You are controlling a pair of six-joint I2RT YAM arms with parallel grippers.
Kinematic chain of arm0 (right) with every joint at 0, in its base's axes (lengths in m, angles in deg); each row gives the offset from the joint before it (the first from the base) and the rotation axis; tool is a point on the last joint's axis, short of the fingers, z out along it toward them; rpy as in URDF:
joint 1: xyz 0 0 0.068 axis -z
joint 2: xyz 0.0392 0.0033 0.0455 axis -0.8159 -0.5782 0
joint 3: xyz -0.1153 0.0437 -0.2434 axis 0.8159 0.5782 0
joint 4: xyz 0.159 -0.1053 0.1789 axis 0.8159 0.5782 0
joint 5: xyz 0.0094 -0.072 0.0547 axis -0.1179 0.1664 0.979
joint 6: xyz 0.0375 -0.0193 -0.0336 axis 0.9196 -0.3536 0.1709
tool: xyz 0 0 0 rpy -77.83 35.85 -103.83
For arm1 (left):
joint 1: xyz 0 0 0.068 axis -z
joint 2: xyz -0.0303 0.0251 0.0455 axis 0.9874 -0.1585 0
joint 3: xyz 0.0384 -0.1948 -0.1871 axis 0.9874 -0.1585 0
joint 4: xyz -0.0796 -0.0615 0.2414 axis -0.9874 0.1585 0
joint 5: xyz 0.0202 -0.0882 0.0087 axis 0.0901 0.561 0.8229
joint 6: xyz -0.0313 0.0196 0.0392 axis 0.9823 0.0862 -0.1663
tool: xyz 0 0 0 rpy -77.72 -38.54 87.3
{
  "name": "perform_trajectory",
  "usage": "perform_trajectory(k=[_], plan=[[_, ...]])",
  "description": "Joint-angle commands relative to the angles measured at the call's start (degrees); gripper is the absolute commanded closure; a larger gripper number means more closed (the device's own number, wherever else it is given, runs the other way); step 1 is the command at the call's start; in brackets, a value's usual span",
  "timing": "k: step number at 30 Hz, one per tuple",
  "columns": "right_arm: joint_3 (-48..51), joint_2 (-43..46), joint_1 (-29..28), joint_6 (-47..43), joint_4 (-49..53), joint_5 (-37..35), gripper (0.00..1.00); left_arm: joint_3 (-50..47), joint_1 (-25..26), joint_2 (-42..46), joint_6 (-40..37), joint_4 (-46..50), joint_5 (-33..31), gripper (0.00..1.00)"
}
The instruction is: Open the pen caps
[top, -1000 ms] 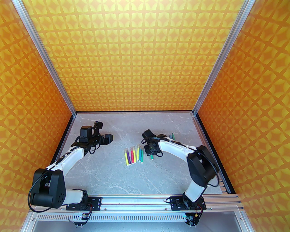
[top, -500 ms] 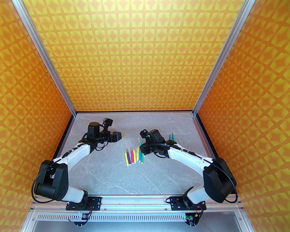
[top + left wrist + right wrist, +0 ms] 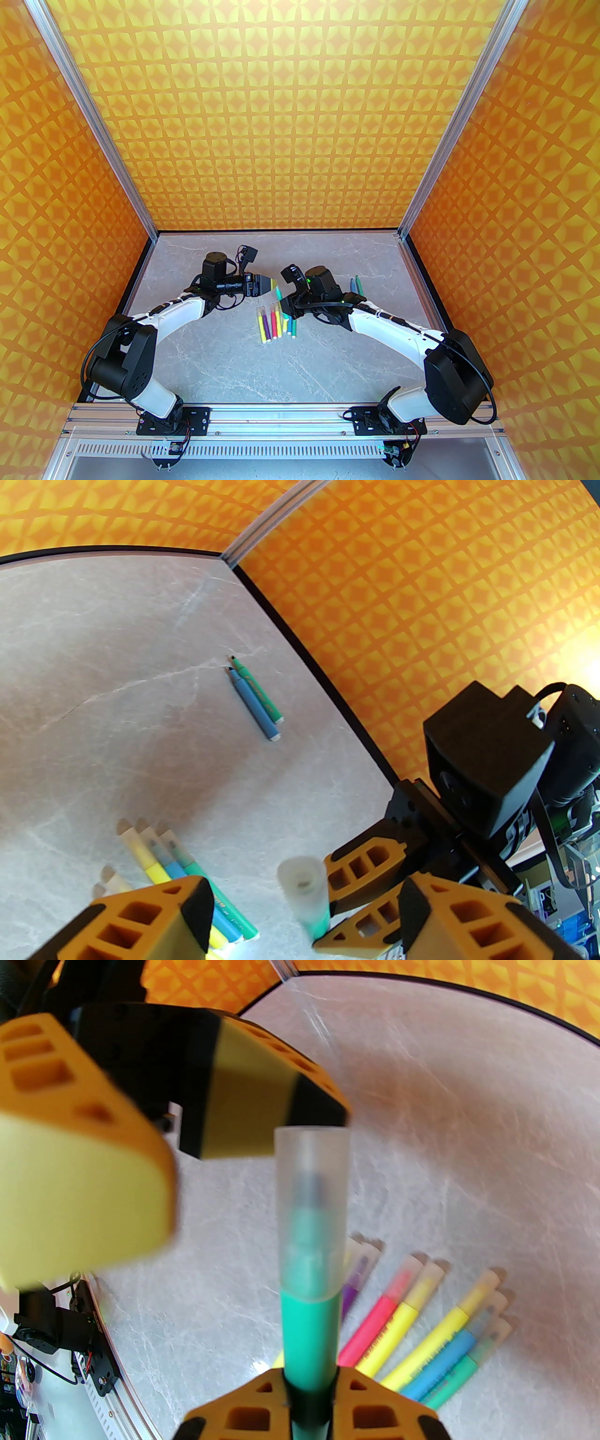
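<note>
Both arms have swung inward since the earlier frame. In the top view the left hand (image 3: 274, 284) and the right hand (image 3: 287, 303) now meet nose to nose above the far end of the row of capped pens (image 3: 275, 323), which lies on the grey marbled surface (image 3: 225, 356). The right hand is clamped on a green pen (image 3: 278, 294). The cap is too small to make out here. Two uncapped pens (image 3: 356, 282) lie side by side, well apart to the right.

In the left wrist view, the left hand's ribbed orange fingers (image 3: 140, 925) have black pads and are cut off by the bottom edge. They stand apart on either side of the cap (image 3: 302, 883), a frosted clear tube seen end-on. Behind it the right hand's fingers pinch the green barrel.

In the right wrist view, the green pen (image 3: 309, 1335) rises from between the right hand's closed orange fingers (image 3: 234, 1412). The translucent cap (image 3: 311, 1213) is seated on it, and a dark tip shows through. The left hand's fingers are blurred, so whether the far pad touches the cap cannot be told. The row beneath is soft-focus, with purple, pink, yellow, blue and green barrels partly hidden behind the held pen.
</note>
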Motion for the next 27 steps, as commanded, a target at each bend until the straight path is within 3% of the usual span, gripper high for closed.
perform_trajectory(k=[1,11,19,27], plan=[[-0.08,0.68,-0.31,-0.13,-3.17,1.97,1.00,1.75,0.22,-0.76,1.33,-2.32,2.14,0.33],[-1.27,-0.24,-0.93,-0.31,-3.92,2.75,1.00,2.38,0.58,-1.11,1.67,-2.23,3.06,0.45],[-1.23,-0.41,-1.10,-0.42,-3.50,1.66,1.00,3.05,0.78,-2.42,1.78,-2.50,4.55,0.67],[-1.06,-0.14,-1.10,-0.31,-3.83,0.92,1.00,3.77,0.96,-3.26,2.24,-2.93,5.85,0.76]])
